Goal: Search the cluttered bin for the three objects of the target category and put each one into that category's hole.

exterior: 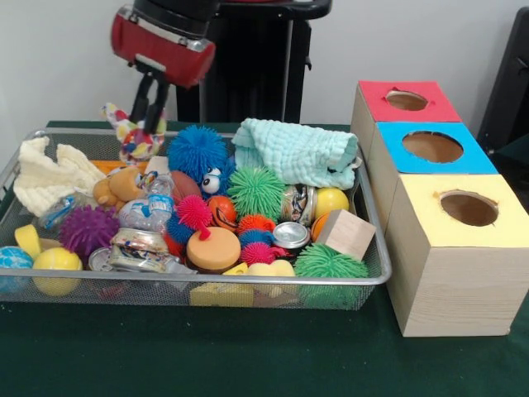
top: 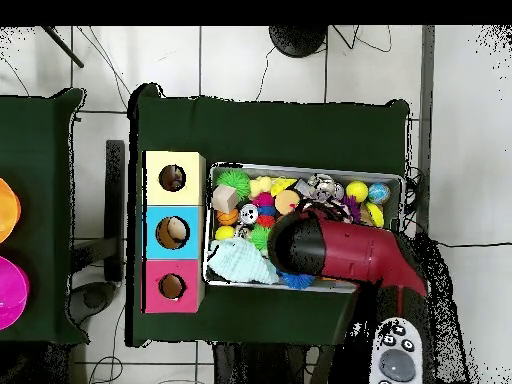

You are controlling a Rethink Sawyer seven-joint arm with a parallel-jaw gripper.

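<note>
A wire-mesh bin (exterior: 376, 240) with a shiny metal rim sits on the dark green cloth of the tabletop (exterior: 248, 356), filling its left and middle part in the front view. It is heaped with small things: a fuzzy blue ball with googly eyes (exterior: 198, 153), spiky rubber balls in green (exterior: 256, 192), purple (exterior: 87, 230) and pink (exterior: 195, 212), a second green spiky ball (exterior: 329, 263) in the bin's near right corner, a smooth yellow ball (exterior: 56, 261), a plain wooden cube (exterior: 345, 234), a crushed metal can (exterior: 139, 248), a round orange foam puck (exterior: 213, 250), a brown plush toy (exterior: 117, 188), a folded mint-green waffle cloth (exterior: 297, 153) along the far side and a cream cloth (exterior: 50, 175) in the far left corner.

Just beside the bin's right end stand three pale wooden boxes in a row, each with a round hole in its painted top: red (exterior: 409, 101) farthest, blue (exterior: 431, 147) in the middle, yellow (exterior: 467, 208) nearest.

The room has a pale wall behind; the overhead view shows a light tiled floor (top: 250, 60) with cables around the tabletop.

The red and black arm (top: 345, 250) reaches over the bin's far left part. Its claw (exterior: 149, 116) points down, its dark fingers (exterior: 140, 103) closed on a multicoloured patchwork cloth toy, holding it above the heap.
</note>
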